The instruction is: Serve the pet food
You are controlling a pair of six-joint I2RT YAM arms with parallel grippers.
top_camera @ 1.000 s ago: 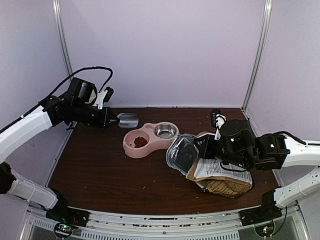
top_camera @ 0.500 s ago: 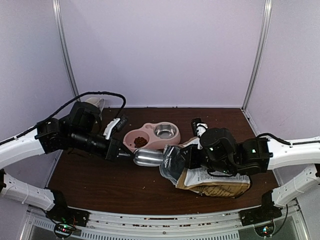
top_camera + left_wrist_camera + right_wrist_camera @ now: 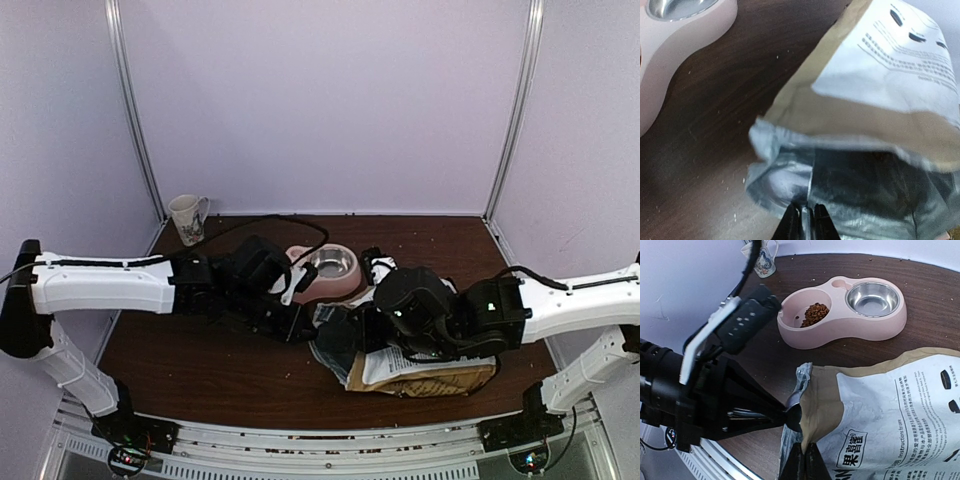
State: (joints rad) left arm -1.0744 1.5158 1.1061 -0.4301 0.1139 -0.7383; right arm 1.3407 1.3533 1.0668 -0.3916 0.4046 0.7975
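The pet food [image 3: 814,314] lies as a small heap in the left well of the pink double bowl [image 3: 840,330]. My left gripper [image 3: 806,212] is shut on the handle of a metal scoop [image 3: 784,181], whose bowl is pushed into the silver-lined mouth of the tan paper bag [image 3: 880,75]. In the right wrist view the scoop [image 3: 795,407] enters the bag [image 3: 890,410] from the left. My right gripper [image 3: 805,452] is shut on the bag's front lip, holding the mouth up. From above, both grippers [image 3: 305,325] [image 3: 350,338] meet at the bag [image 3: 420,368]; no kibble inside it shows.
The pink bowl [image 3: 335,285] with its steel insert [image 3: 332,262] sits just behind the two wrists. A patterned mug [image 3: 187,217] stands at the back left corner. Crumbs dot the dark wooden table [image 3: 200,350]. Purple walls enclose three sides.
My left arm swung from behind the bowl down and right, bringing the scoop into the bag's mouth. My right arm shifted the bag's opening leftward to meet it.
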